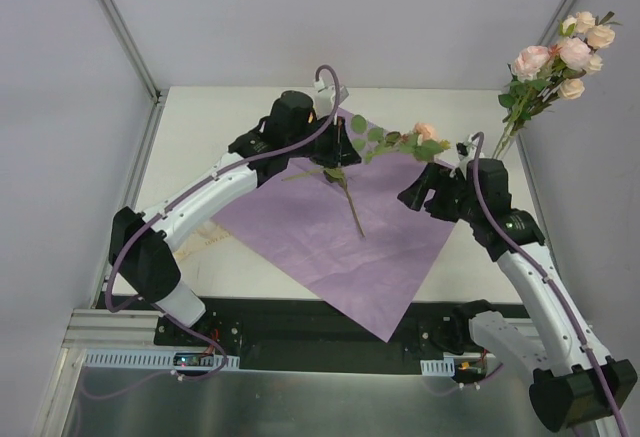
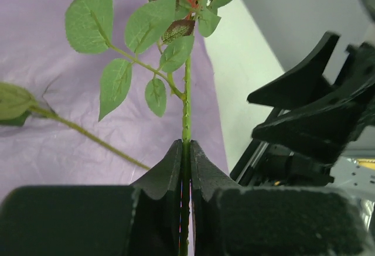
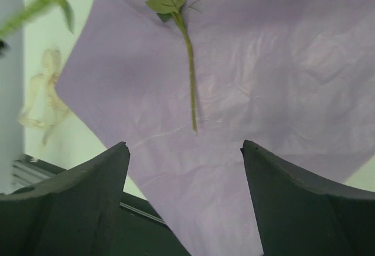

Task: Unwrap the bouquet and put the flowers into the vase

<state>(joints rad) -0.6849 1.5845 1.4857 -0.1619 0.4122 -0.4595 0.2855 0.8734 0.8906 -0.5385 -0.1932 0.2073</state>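
Note:
My left gripper (image 1: 340,152) (image 2: 187,144) is shut on the green stem of a flower (image 2: 186,101) above the purple paper. Its leaves and pink bloom (image 1: 425,132) reach to the right. Another leafy stem (image 1: 352,209) (image 3: 190,68) lies on the paper. At the back right stands the clear vase (image 1: 503,145), holding several pink and cream flowers (image 1: 560,57). My right gripper (image 1: 428,192) (image 3: 184,147) hovers open over the paper's right part, just below the held bloom, with nothing between its fingers. No wrapped bouquet shows.
The purple paper sheet (image 1: 350,247) lies spread flat over the table's middle, one corner hanging over the near edge. A cream ribbon (image 3: 44,92) lies on the table left of the paper. White walls close in the table at the back and sides.

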